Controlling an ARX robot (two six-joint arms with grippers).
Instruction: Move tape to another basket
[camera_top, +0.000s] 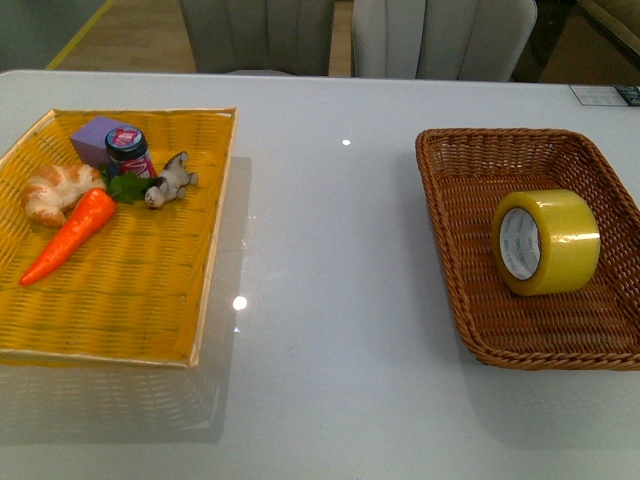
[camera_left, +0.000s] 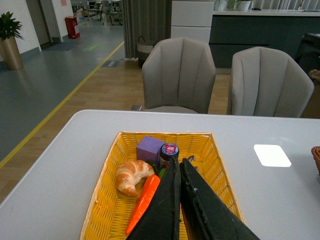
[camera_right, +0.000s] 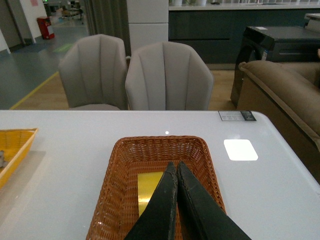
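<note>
In the left wrist view the left gripper (camera_left: 179, 167) fills the near foreground, its two dark fingers pressed together down to the tips with nothing held between them. Just beyond those closed tips sits a small dark jar with a red-and-blue lid (camera_left: 169, 151), and beside that a purple block (camera_left: 149, 148); to one side of the fingers lie a carrot (camera_left: 143, 202) and a croissant (camera_left: 132, 175), all inside the yellow woven tray (camera_left: 217, 170), which the gripper hangs above. In the right wrist view the right gripper (camera_right: 177, 170) is likewise closed, fingers meeting at the tips and gripping nothing, and it hovers over the brown wicker basket (camera_right: 160, 145). The tape (camera_right: 150, 189) shows as a yellowish patch directly below and partly hidden behind these fingers, on the basket floor, apart from the tips. The front view, where neither arm appears, shows the tape (camera_top: 546, 242) standing on its edge, its white printed core facing sideways, in the middle part of the wicker basket (camera_top: 455, 258) close to the right wall. Well apart across the white table (camera_top: 330, 300) lies the yellow tray (camera_top: 211, 270), holding the carrot (camera_top: 70, 236), croissant (camera_top: 55, 190), jar (camera_top: 128, 151), purple block (camera_top: 98, 135) and a small grey-white figure (camera_top: 170, 181) toward its far end. Beyond the table stand two grey upholstered chairs (camera_left: 178, 75).
</note>
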